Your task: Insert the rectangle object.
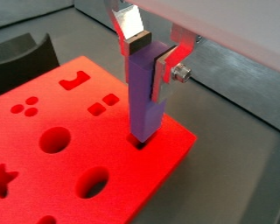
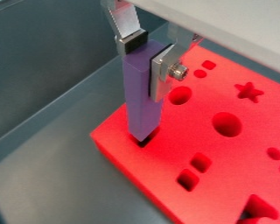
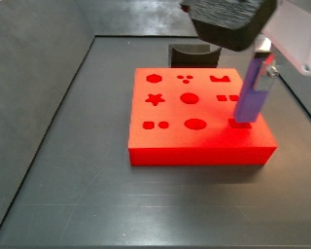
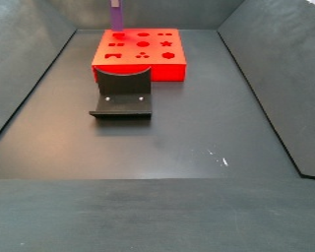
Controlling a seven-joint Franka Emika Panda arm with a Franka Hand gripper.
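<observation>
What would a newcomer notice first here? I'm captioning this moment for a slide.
The red block with shaped holes, bright on the dark floor. Next, the purple bar upright at the block's corner, its lower end just above a hole, with the gripper closed on its top. A dark fixture stands beside the block.
</observation>
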